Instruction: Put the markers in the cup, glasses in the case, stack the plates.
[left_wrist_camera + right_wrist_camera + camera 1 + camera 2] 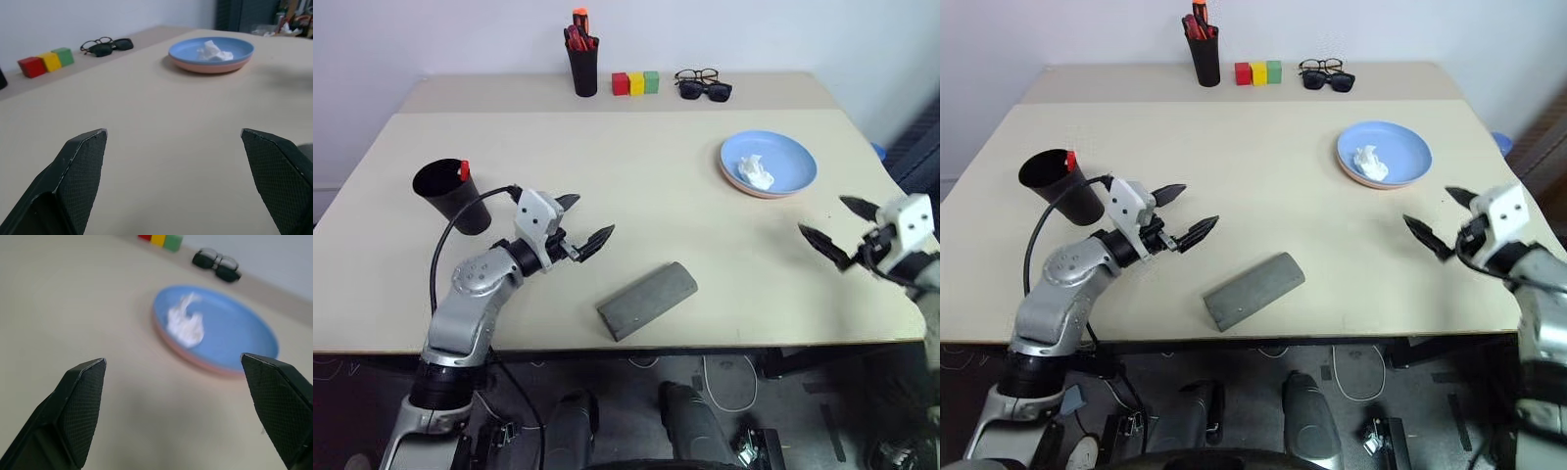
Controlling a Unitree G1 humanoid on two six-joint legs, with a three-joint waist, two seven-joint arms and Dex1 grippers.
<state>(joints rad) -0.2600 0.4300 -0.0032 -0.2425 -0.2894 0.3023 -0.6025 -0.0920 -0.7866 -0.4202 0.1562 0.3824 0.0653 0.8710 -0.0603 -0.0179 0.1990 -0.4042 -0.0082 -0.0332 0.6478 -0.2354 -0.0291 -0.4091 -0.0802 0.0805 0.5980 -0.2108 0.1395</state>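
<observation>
The light blue plate (770, 161) is seen stacked on the salmon pink plate (210, 66) at the table's (636, 215) right, a crumpled white tissue (756, 172) lying in it; the grey case (647, 300) lies shut near the front edge; a red marker (464, 169) stands in the black cup (451, 195) at the left; the glasses (696, 75) rest at the back, touching the sunglasses (707, 91); both the left gripper (583, 224) and right gripper (836, 227) are held wide apart, empty.
</observation>
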